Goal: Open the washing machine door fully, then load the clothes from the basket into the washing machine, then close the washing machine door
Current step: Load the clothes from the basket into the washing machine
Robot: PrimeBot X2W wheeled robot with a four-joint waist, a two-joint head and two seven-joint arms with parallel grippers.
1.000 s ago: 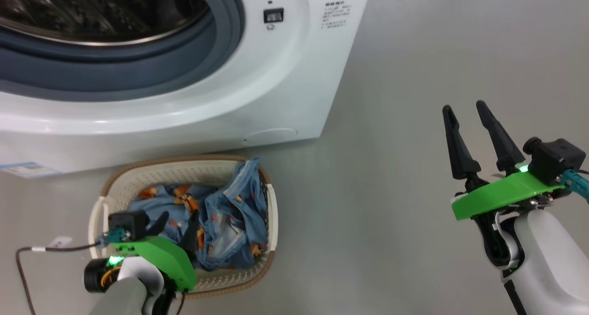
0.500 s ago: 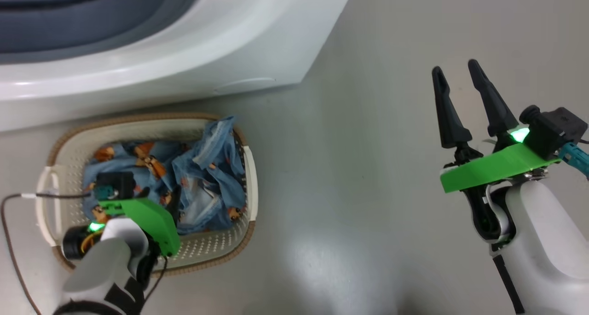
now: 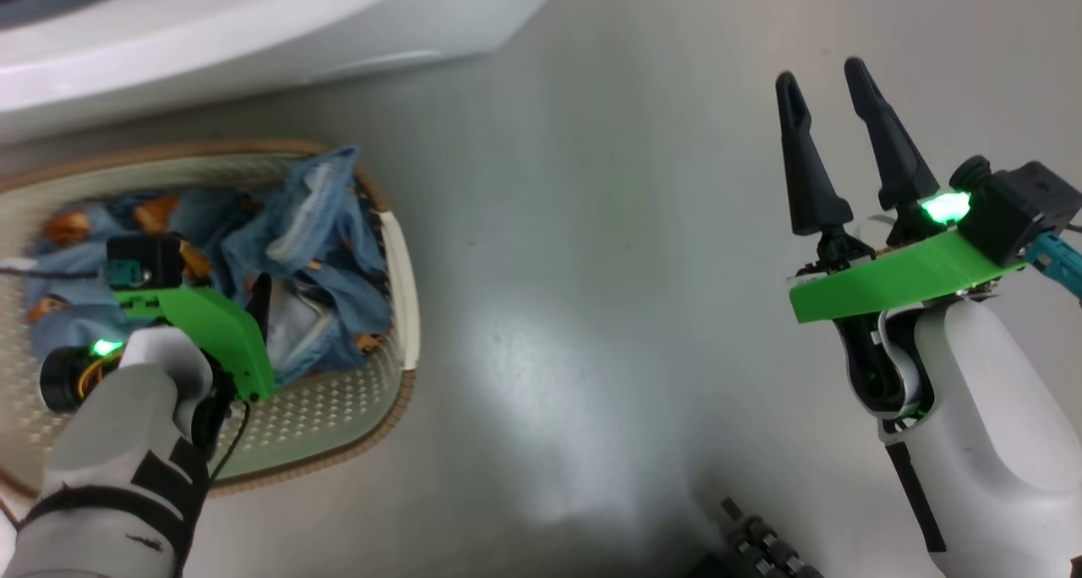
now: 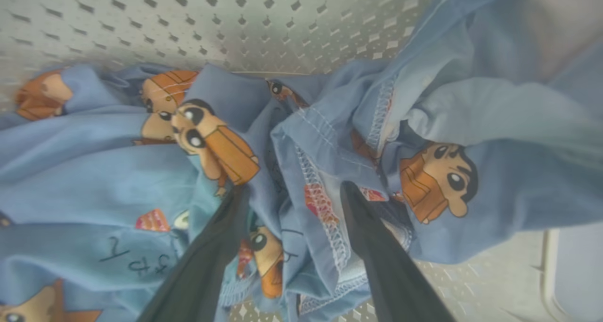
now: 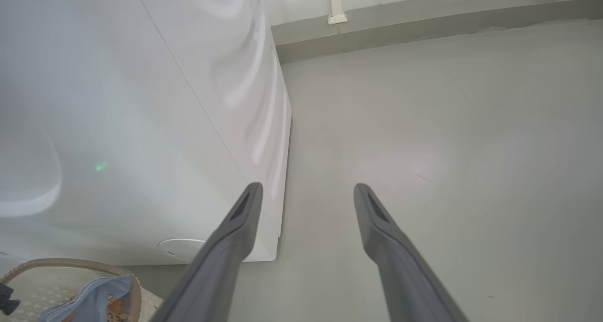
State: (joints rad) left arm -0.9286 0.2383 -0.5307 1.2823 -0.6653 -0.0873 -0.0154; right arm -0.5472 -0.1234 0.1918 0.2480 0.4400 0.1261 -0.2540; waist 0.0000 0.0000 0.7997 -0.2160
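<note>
left claw point(image 4: 292, 199) wide in basket point(image 3: 397, 257), straddling a clothes point(image 4: 94, 171) fold to pinch it | right claw point(image 3: 818, 75) wide, parked aside over floor point(image 3: 592, 308), likely to be out of the way

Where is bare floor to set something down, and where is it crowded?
Free: the grey floor between the cream perforated plastic basket and the right gripper. Crowded: the basket, packed with light blue cartoon-print clothes around the left gripper.
</note>
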